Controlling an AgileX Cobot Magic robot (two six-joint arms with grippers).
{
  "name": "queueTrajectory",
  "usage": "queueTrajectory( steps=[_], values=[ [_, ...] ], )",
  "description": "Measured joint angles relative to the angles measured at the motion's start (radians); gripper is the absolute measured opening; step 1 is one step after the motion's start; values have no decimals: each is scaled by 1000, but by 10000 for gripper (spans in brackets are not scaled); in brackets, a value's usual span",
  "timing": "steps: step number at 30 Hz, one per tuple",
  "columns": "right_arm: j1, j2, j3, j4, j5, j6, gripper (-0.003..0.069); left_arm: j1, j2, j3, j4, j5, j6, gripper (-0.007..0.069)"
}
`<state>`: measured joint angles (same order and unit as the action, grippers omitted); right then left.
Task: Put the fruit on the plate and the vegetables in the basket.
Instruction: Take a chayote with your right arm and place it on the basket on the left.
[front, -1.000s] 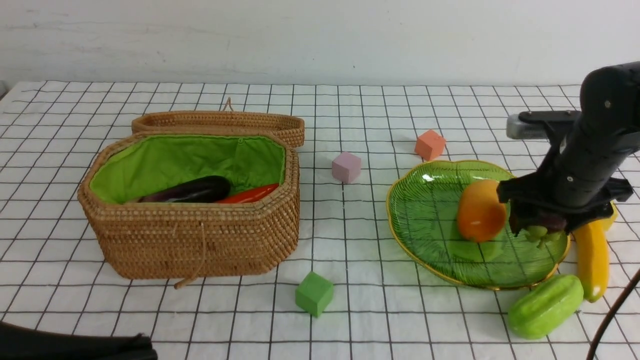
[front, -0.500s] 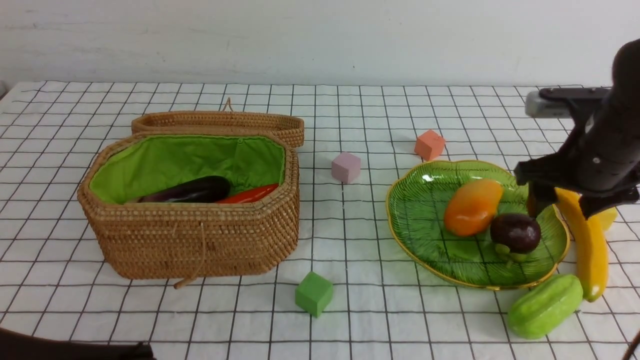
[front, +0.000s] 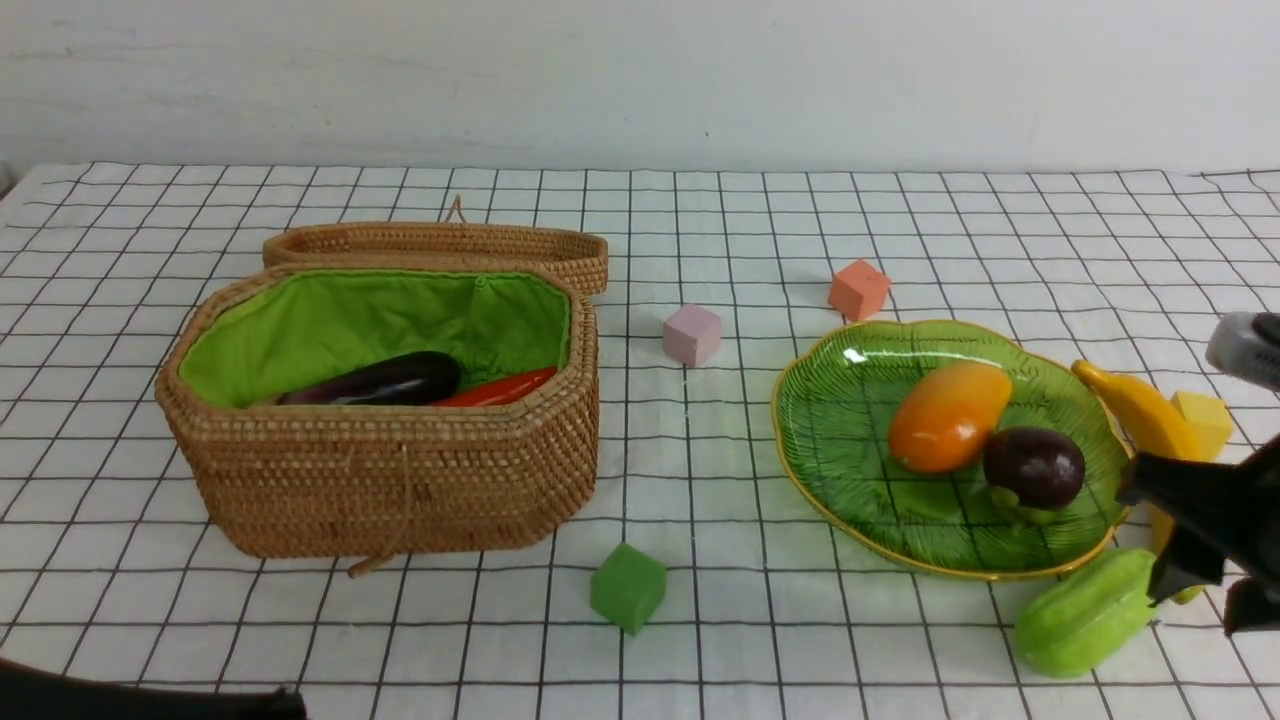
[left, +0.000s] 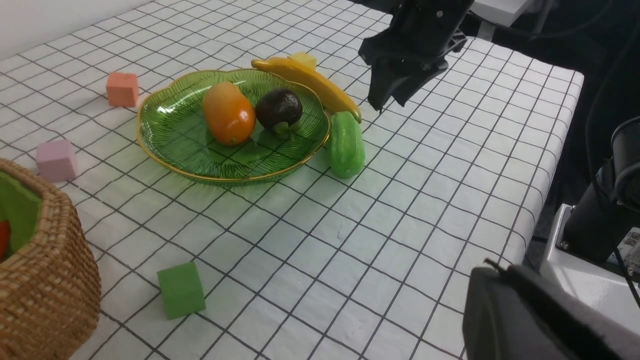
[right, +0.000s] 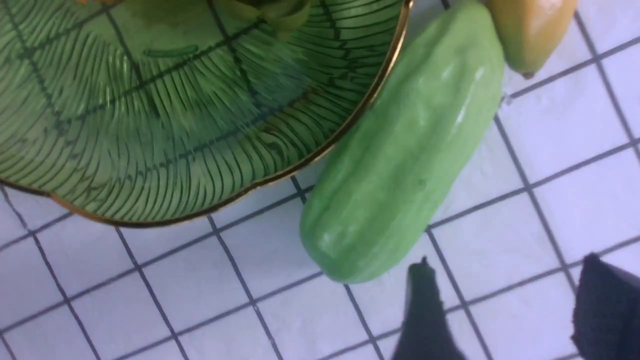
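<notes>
Right pincer (front: 1200, 600) released and empty, just right of the light green ridged gourd (front: 1088, 612).

The gourd lies on the checked surface (front: 700, 500), close against the near rim of the green leaf-shaped glass plate (front: 800, 470). It is just ahead of the spread fingertips, not between them. The pincer covers the near end of the long yellow banana (front: 1135, 415). Orange-yellow oval mango (front: 948, 416) and round dark purple fruit (front: 1034, 466) touch on the plate. Left pincer (left: 505, 295) clenched, well apart. A second ago the right pincer hung over the plate with the purple fruit at its jaws. Now the fruit is set down, the pincer drawn back off the plate, and the mango lies flatter.
</notes>
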<state>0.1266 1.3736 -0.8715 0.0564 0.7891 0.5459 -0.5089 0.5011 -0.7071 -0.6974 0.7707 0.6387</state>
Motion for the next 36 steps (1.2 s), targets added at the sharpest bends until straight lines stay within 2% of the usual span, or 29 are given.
queueTrajectory(
  steps=[1, 3, 5, 8, 13, 20, 25, 29, 36],
  values=[
    [0, 11, 4, 3, -21, 4, 461, 0, 0, 0, 0, 0, 0, -13],
    [0, 45, 8, 9, -75, 9, 575, 0, 0, 0, 0, 0, 0, -13],
    [0, 72, 8, 11, -107, 11, 634, 0, 0, 0, 0, 1, 0, -13],
    [0, 121, 8, 13, -144, 12, 678, 0, 0, 0, 0, 3, 0, -13],
    [0, 186, 8, 12, -168, 12, 665, 0, 0, 0, 0, 4, 0, -9],
    [0, 214, 8, 13, -201, 12, 601, 0, 0, 0, 0, 4, 0, -7],
    [0, 223, 6, 15, -200, 12, 591, 0, 0, 0, 0, 19, 0, -7],
    [0, 224, 1, 4, -182, 12, 591, 0, 0, 0, 0, 36, 0, -7],
    [0, 200, -4, -47, -59, 12, 580, 0, 0, 0, -4, 44, 0, -6]
  ],
)
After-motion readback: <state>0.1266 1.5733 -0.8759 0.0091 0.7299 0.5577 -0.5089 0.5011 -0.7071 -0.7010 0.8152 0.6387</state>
